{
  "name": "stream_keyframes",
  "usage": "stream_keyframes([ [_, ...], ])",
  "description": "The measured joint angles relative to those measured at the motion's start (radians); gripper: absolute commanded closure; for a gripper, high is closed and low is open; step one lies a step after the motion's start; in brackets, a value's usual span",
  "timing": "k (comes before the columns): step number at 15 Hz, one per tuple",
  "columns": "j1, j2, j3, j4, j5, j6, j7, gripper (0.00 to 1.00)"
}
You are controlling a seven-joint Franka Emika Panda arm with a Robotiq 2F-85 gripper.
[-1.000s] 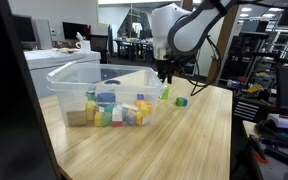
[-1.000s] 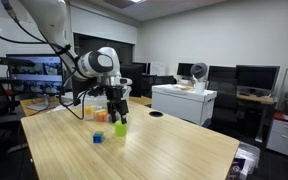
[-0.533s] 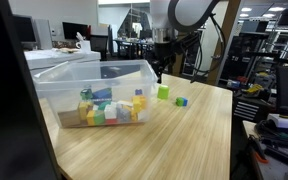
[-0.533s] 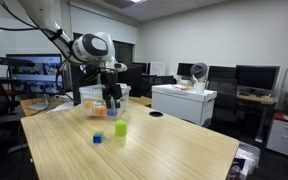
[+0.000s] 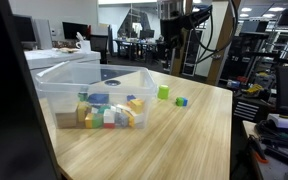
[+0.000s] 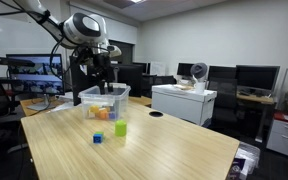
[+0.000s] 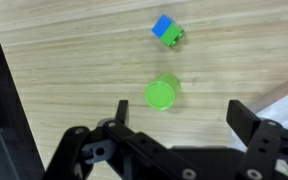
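Gripper [image 7: 176,112] has lifted way up since a second ago, jaws spread wide and empty. Green cylinder [image 7: 162,95] stays upright on the table [image 7: 64,60], blue-green block [image 7: 167,30] at its 12 o'clock, clear bin [image 5: 84,85] at 4. Looks released.

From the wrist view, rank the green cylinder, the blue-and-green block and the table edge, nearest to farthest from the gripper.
1. green cylinder: well below the raised gripper, standing on the table.
2. blue-and-green block: beyond the cylinder, toward the top of the picture.
3. table edge: far out at the picture's left side.
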Motion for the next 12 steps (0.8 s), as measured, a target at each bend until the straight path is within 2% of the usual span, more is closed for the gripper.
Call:
stream_keyframes([
  [7, 0.002, -0.046, 0.047, 0.001, 0.013, -0.001, 0.026, 0.00],
  [12, 0.002, -0.051, 0.048, 0.001, 0.014, -0.001, 0.026, 0.00],
])
